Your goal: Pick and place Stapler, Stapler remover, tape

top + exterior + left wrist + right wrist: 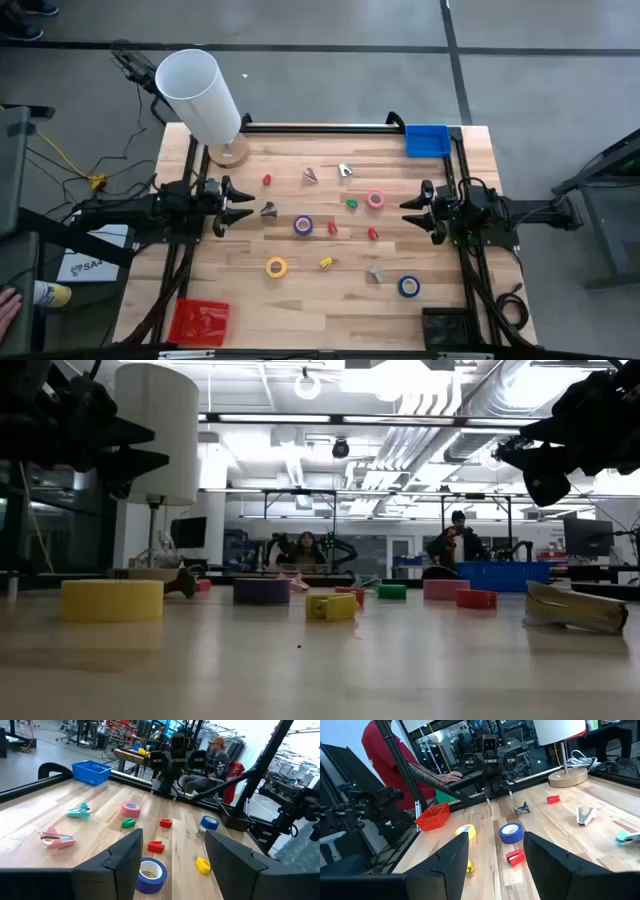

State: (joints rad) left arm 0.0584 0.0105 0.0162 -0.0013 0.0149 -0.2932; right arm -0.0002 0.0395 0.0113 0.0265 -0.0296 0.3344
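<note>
Four tape rolls lie flat on the wooden table: pink [375,199], purple [303,226], yellow [276,267] and blue [408,286]. Small staple removers lie among them: pink [311,175], teal [345,171], dark [268,209] and tan [376,272]. Red [373,233], green [352,204] and yellow [326,263] mini staplers are scattered between. My left gripper [232,205] hovers open at the table's left side, pointing toward the middle, with nothing between its fingers [125,860]. My right gripper [410,212] hovers open at the right side, facing it, also with nothing in it [495,865].
A blue bin [427,140] stands at the far right corner and a red bin [200,320] at the near left corner. A white-shaded lamp [200,95] stands on a wooden base at the far left. People sit in the room beyond the table.
</note>
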